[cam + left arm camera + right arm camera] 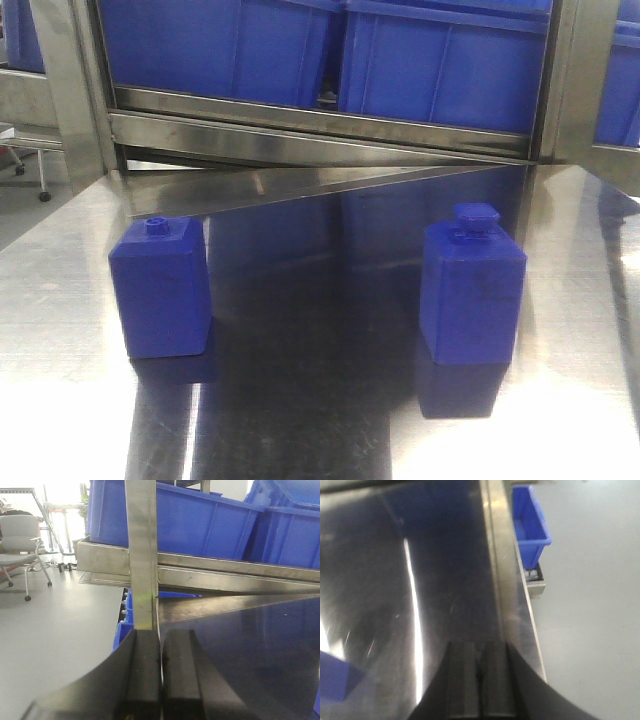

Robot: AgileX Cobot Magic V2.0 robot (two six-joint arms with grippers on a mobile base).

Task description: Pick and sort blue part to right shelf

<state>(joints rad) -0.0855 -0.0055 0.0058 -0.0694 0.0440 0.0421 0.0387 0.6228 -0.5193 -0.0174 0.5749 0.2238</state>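
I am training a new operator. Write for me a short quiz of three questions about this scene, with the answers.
1. True or false: in the front view the blue part with the wide cap stands upright on the steel table, right of the block with the small knob.
2. Choose one: the left claw is A) open, B) shut on the blue part, C) shut and empty.
3. Short answer: what does the right claw hold?
Key: 1 true; 2 C; 3 nothing, it is shut and empty.
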